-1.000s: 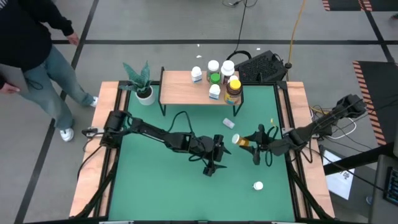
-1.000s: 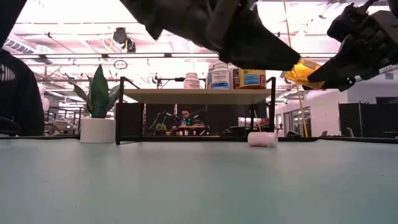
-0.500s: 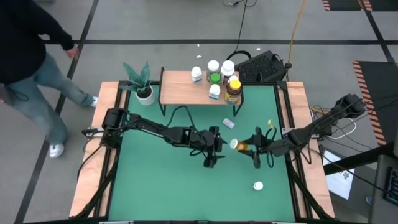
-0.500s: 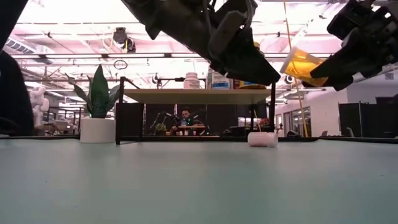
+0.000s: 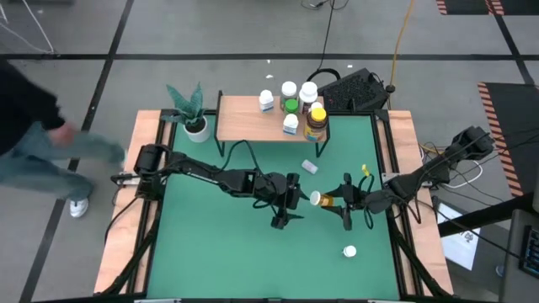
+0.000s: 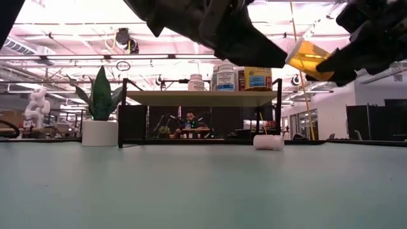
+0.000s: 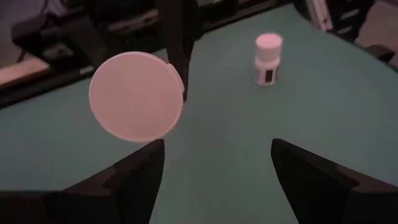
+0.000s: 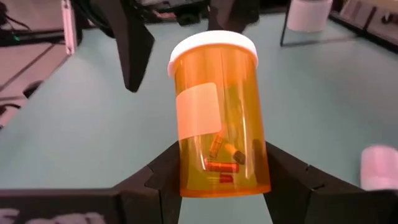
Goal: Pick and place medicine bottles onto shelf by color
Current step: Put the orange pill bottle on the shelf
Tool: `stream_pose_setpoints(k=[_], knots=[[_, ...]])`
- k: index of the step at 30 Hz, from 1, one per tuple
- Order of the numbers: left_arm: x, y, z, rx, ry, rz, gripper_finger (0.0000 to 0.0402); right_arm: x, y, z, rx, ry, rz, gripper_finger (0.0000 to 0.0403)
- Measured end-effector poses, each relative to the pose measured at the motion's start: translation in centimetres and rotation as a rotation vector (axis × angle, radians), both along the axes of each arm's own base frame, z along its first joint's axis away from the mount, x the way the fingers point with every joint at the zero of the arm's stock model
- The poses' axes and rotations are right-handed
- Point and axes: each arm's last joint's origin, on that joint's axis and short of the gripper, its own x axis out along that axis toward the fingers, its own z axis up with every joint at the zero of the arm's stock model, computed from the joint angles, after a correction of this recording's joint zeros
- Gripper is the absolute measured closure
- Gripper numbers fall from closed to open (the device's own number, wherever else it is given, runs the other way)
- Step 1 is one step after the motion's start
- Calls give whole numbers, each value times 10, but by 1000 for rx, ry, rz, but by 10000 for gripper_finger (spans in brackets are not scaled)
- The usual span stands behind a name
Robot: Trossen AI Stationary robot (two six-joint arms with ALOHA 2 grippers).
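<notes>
My right gripper point(image 5: 338, 202) is shut on an orange bottle point(image 5: 323, 200) with a white cap, held in the air over the table's middle right. My left gripper point(image 5: 284, 210) is open and hovers just left of that cap point(image 7: 137, 96), touching nothing. The light-wood shelf point(image 5: 248, 119) stands on black legs at the far edge. It carries several bottles point(image 5: 295, 105): white, green, and an amber one with a yellow cap. One white bottle point(image 5: 310, 167) lies on its side on the mat, and another point(image 5: 349, 251) stands nearer the near edge. My right gripper pinches the orange bottle's body near its bottom end point(image 8: 186, 177) between the two fingers point(image 8: 283, 177), one on each side. It comes level from the table's right. The bottle is lifted clear, its cap point(image 8: 213, 46) pointing toward the left gripper and tilted slightly up.
A potted plant point(image 5: 192, 114) stands left of the shelf. A dark box point(image 5: 354, 88) sits behind the shelf's right end. A person point(image 5: 34, 143) walks on the floor beyond the table's left rail. Open green mat point(image 5: 219, 252) lies near the near edge.
My right gripper has carried the orange bottle up and a little toward the left gripper, still shut on it. My left gripper has shifted slightly toward the table's far edge. The person beside the table has walked farther left.
</notes>
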Motion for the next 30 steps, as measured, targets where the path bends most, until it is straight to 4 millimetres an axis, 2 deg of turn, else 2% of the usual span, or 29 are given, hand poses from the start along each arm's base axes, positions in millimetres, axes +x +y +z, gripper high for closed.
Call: stream_pose_setpoints(k=[5,12,17,23,30], knots=[[0,-1,1,-13,-8,-2,106,2,2,0,-16,-9,34,238],[2,1,4,-36,-40,113,106,3,2,1,-14,-15,27,238],[6,4,15,-44,-145,149,106,3,5,0,10,-9,112,238],[6,0,16,-30,-163,93,105,6,7,3,-20,-49,141,238],[4,-14,15,16,-170,28,105,11,10,1,-21,-68,158,238]])
